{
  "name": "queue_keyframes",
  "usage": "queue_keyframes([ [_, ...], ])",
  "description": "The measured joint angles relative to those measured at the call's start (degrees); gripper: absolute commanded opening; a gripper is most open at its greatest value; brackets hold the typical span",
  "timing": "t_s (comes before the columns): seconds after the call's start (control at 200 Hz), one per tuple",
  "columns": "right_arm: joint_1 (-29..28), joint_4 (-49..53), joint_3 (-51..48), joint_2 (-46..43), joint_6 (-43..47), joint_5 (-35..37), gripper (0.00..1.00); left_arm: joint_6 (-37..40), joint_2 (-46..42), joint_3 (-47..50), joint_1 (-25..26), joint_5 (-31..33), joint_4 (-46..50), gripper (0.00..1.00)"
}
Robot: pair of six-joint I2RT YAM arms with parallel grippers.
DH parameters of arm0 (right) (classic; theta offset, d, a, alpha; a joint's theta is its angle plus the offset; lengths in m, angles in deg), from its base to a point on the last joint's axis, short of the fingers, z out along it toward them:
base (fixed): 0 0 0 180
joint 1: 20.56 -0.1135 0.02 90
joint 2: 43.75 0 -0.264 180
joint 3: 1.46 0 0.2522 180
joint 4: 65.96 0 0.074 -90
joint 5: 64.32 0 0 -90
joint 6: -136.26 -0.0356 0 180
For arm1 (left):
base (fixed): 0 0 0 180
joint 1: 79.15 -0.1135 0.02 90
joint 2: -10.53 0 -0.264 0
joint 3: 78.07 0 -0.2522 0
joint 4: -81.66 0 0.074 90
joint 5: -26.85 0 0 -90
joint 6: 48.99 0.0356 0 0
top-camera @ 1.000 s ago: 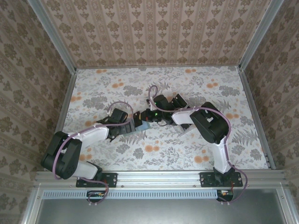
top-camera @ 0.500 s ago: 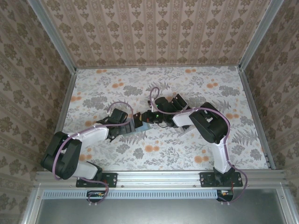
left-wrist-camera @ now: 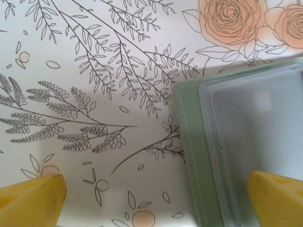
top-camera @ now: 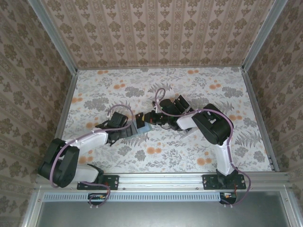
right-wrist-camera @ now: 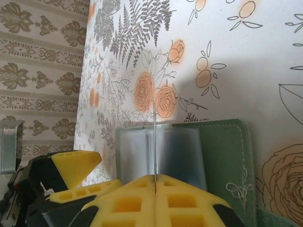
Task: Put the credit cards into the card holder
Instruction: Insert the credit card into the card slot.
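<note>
Our arms reach inward, tips nearly meeting; our left gripper (left-wrist-camera: 155, 198) gapes wide, our right gripper (right-wrist-camera: 155, 183) pinches a credit card (right-wrist-camera: 155, 142).

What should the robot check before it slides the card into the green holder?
1. Holder lies open: ok.
2. Right pincer shut on card: ok, the card shows edge-on.
3. Left pincer open: ok.
4. Card lined up with a pocket: cannot tell.
5. Holder pinned still: cannot tell.
</note>
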Motion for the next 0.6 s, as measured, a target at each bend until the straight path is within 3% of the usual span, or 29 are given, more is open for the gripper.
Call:
queue_keyframes([
  [0.6,-0.02,-0.24,-0.13,0.00,-0.26,-0.17,0.00,-1.84,-3.56,1.88,2.99,-1.68,0.70,1.00],
])
